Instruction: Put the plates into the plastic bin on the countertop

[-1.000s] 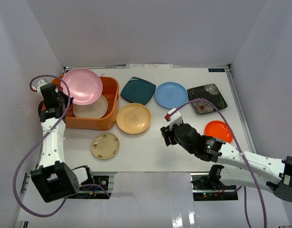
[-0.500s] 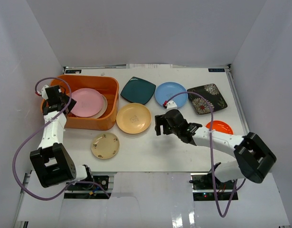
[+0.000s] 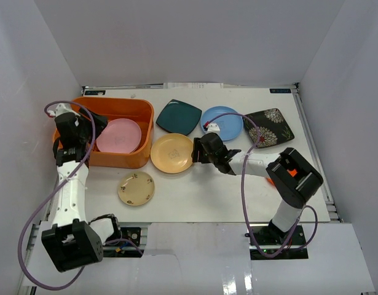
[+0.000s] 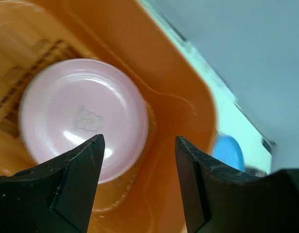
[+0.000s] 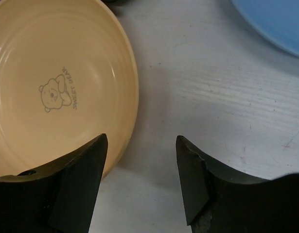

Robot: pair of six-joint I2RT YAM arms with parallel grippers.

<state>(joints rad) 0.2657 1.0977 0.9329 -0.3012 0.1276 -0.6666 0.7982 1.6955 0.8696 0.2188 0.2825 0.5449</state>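
A: What can go wrong from here?

B: I begin with the big things. The table (image 3: 195, 190) looks smooth, so the tan plate (image 3: 171, 153) may slide toward the bin (image 3: 118, 161) if a finger only pushes its rim and does not come under it. The plate is shallow and its edge lies low on the table, so I think a grip from above can slip off.

A: And the bin?

B: It already holds the pink plate (image 3: 118, 135), lying flat in its right part. A second plate let go from too high may land tilted on the pink one, or hit the bin wall. Also the left end effector (image 3: 89, 127) hangs over the bin's left part. The two arms may meet there if the right one brings a plate in now.

A: Where is the tan plate relative to the right end effector (image 5: 142, 141)?

B: Very close. The end effector stands at the plate's right rim, wide and holding nothing. In the wrist view the rim runs just inside one finger, and the other finger is over bare table. I cannot tell if the fingers touch the table.

A: And the left one?

B: Wide too, and empty. The pink plate lies below it, mostly beyond its left finger in the wrist view, and apart from both fingers.
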